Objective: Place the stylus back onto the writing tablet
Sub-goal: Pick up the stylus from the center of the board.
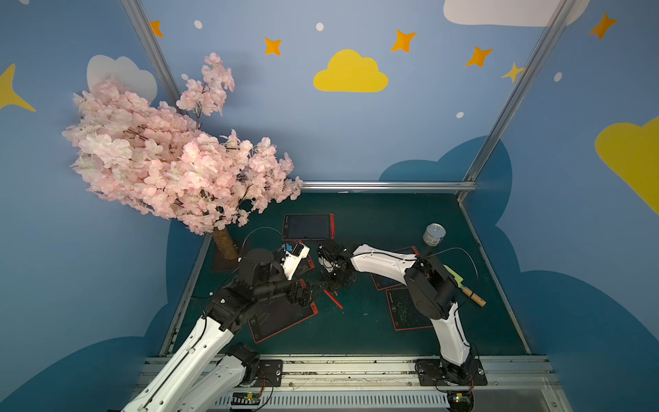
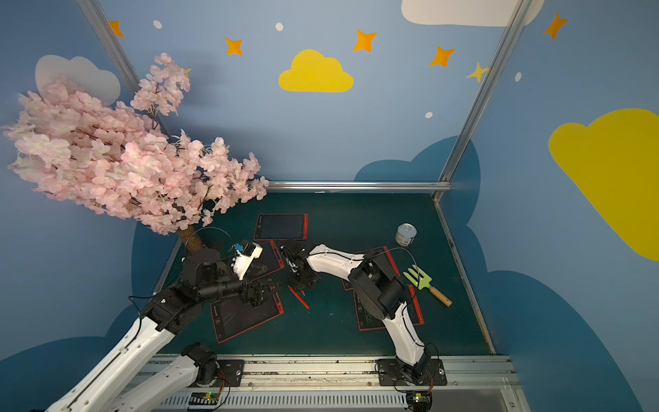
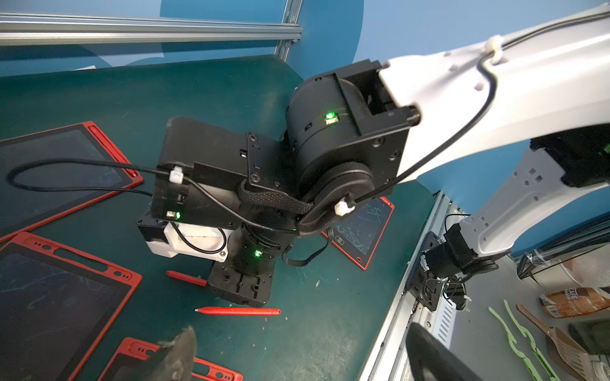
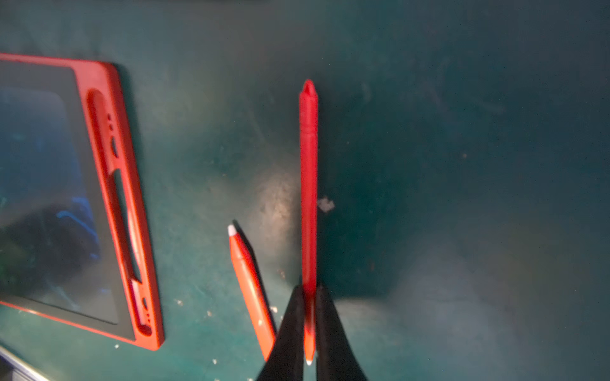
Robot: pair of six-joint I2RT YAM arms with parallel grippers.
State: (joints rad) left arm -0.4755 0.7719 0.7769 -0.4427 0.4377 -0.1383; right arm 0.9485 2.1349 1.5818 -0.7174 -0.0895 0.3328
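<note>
In the right wrist view my right gripper [image 4: 308, 290] is shut on a red stylus [image 4: 308, 171], gripping it near its white tip, with the rest pointing out ahead just above the green mat. A second red stylus [image 4: 251, 290] lies loose on the mat beside it, also seen in a top view [image 1: 333, 299]. A red-framed writing tablet [image 4: 112, 204] with an empty side slot lies flat a little way off. In the left wrist view my left gripper [image 3: 302, 359] is open and empty, hovering close to the right gripper's body [image 3: 241, 287].
Several more red-framed tablets lie on the mat, one at the back [image 1: 308, 227] and one at the near right [image 1: 410, 314]. A pink blossom tree [image 1: 171, 160] overhangs the back left. A tin can [image 1: 434, 234] and a green garden fork [image 2: 422, 281] sit at the right.
</note>
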